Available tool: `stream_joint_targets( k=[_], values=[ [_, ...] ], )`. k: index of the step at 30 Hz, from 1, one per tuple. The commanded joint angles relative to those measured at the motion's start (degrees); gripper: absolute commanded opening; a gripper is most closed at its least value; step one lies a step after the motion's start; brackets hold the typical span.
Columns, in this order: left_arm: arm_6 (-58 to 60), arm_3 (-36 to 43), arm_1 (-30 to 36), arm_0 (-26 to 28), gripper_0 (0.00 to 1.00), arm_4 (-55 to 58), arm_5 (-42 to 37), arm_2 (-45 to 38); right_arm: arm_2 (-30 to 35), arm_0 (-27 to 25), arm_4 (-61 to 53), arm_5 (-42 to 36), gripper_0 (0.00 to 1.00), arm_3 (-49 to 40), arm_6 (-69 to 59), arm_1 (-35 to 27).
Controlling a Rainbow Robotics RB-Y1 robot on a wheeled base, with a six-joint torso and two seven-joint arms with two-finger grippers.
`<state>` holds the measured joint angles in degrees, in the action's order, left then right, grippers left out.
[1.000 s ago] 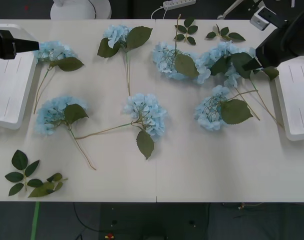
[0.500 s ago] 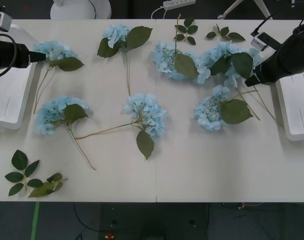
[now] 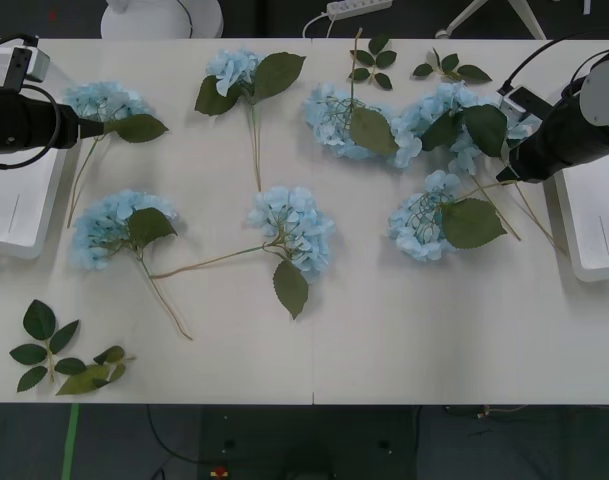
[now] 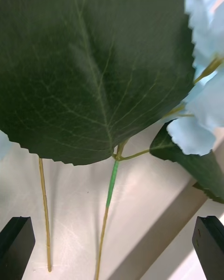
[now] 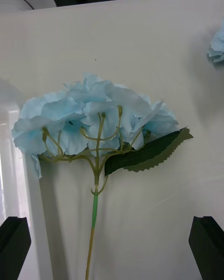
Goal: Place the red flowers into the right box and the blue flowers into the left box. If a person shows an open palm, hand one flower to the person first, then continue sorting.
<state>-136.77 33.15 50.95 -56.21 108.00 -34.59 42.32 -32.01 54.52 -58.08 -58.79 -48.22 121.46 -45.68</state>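
Hovering over the table's [image 3: 314, 350] far-left corner of flowers, left gripper [image 3: 89, 127] at the stem of one blue flower [image 3: 106, 102] — fingers [image 5: 14, 242] spread wide at the two corners of the left wrist view, nothing between them. Straight ahead of that claw: pale petal cluster with its green and tan stem [image 5: 94, 214] running back toward the gap between the fingers, one dark leaf [image 5: 147, 151] to the side of the stem. Just beside the claw, under its arm: left box [image 3: 19, 190], white, its rim [image 5: 32, 224] touching the bloom's edge in the wrist view.

Reaching low at the far side, right gripper [image 3: 506, 172] — black fingers [image 4: 16, 242] also wide apart, holding nothing. Directly ahead of it: a large green leaf [image 4: 88, 65], pale blue petals [image 4: 205, 107] off to one side, and two thin stems [image 4: 107, 205] lying on the table between the fingers, untouched. Right beside this claw, under the arm: right box [image 3: 599, 210]. Further from both claws, spread across the table between them: remaining blue flowers [image 3: 294, 228], plus loose leaf sprigs [image 3: 59, 350] near the front edge.
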Motion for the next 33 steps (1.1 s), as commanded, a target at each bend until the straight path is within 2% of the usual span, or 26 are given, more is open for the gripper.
stream_joint_targets(
  k=[1,13,18,33],
  values=[
    [1.0,-0.4,-1.3,-3.2,1.0,-1.0,0.8,1.8,1.6,3.4,1.0,1.3,1.0,2.8,-2.4,2.8],
    [1.0,-4.3,-5.2,-3.1,1.0,-0.9,4.0,2.2,1.7,5.4,2.5,5.5,1.0,11.2,-2.9,7.6],
    [1.0,-4.5,-6.1,-2.1,1.0,-1.7,6.6,2.2,1.7,5.8,3.2,8.1,1.0,14.1,-2.9,9.6],
    [1.1,-4.7,-7.4,0.2,1.0,-2.7,8.1,2.2,1.8,6.8,5.9,14.3,1.0,19.5,-3.3,13.3]
  ],
)
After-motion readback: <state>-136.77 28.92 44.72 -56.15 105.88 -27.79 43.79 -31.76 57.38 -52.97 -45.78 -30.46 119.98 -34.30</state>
